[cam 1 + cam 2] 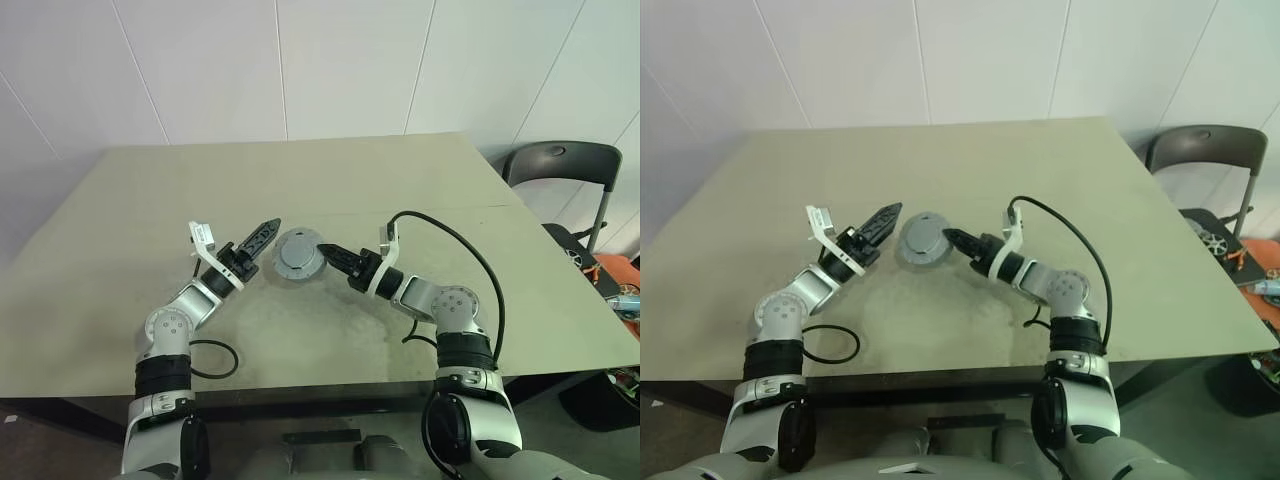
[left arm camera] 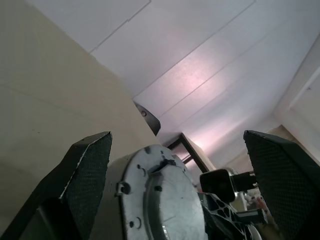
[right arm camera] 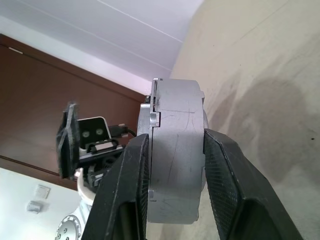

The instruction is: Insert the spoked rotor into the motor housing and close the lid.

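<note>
Item: motor housing (image 3: pixel 172 150), closed grey metal puck, held above desk (image 1: pixel 120 250), clamped across flat faces by right hand (image 1: pixel 330 253). Left hand (image 1: pixel 262 236) beside it, spread wide, empty. Likely heavy, rigid, slick; grip faces squarely.

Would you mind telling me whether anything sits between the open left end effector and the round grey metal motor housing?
Nothing visible does: the left end effector stands open just beside the round grey metal motor housing, which the right end effector grips.
</note>
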{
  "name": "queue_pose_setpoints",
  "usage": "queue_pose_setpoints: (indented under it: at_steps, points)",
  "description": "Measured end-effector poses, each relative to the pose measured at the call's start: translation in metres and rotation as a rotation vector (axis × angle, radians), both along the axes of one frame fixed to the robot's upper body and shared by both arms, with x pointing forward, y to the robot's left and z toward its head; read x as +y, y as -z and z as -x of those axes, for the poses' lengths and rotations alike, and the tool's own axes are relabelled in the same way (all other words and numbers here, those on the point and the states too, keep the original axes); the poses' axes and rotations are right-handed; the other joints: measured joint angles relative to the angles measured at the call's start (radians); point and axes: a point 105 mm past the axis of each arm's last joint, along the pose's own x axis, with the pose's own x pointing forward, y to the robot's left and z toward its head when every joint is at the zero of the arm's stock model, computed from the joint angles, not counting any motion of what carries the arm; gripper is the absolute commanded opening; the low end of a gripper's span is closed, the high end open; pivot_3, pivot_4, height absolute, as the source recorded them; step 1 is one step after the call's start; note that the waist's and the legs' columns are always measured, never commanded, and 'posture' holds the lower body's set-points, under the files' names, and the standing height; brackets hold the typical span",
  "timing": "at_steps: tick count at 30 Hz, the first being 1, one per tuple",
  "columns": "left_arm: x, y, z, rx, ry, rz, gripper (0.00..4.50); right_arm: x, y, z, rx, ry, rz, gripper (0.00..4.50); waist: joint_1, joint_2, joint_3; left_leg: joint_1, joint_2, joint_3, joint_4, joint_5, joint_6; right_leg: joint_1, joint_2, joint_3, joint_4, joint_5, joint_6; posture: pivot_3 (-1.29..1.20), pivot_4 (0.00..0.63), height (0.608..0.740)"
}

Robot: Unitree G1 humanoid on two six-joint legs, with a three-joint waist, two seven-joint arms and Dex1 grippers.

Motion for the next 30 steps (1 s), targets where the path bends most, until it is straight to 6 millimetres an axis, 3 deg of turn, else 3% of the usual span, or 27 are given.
queue_pose_setpoints:
  at_steps: [4,10,24,29,30]
  points:
    - [0.014,0.007,-0.003,0.029,-0.060,0.025,4.47,0.001,-0.001,0.000,-0.002,-0.002,-0.008,1.41,0.000,0.000,0.000,0.000,0.000,0.000,0.000,0.000,0.000,0.000,0.000,0.000,0.000,0.000,0.000,0.00,0.000,0.740]
    - [0.012,0.007,-0.002,0.035,-0.046,0.042,4.47,0.005,-0.015,0.004,-0.045,-0.031,-0.096,1.41,0.000,0.000,0.000,0.000,0.000,0.000,0.000,0.000,0.000,0.000,0.000,0.000,0.000,0.000,0.000,0.00,0.000,0.740]
    - [-0.032,0.011,0.015,0.063,0.144,0.088,4.47,0.017,-0.014,0.013,-0.041,-0.081,-0.117,1.41,0.000,0.000,0.000,0.000,0.000,0.000,0.000,0.000,0.000,0.000,0.000,0.000,0.000,0.000,0.000,0.00,0.000,0.740]
    - [-0.048,0.020,0.023,0.115,0.208,0.108,4.47,0.016,-0.014,0.012,-0.046,-0.075,-0.114,1.41,0.001,0.000,0.000,0.000,0.000,0.000,0.000,0.000,0.000,0.000,0.000,0.000,0.000,0.000,0.000,0.00,0.000,0.740]
    - [-0.048,0.021,0.023,0.117,0.208,0.109,4.29,0.016,-0.014,0.012,-0.046,-0.074,-0.113,1.41,0.001,0.000,0.000,0.000,0.000,0.000,0.000,0.000,0.000,0.000,0.000,0.000,0.000,0.000,0.000,0.00,0.000,0.740]
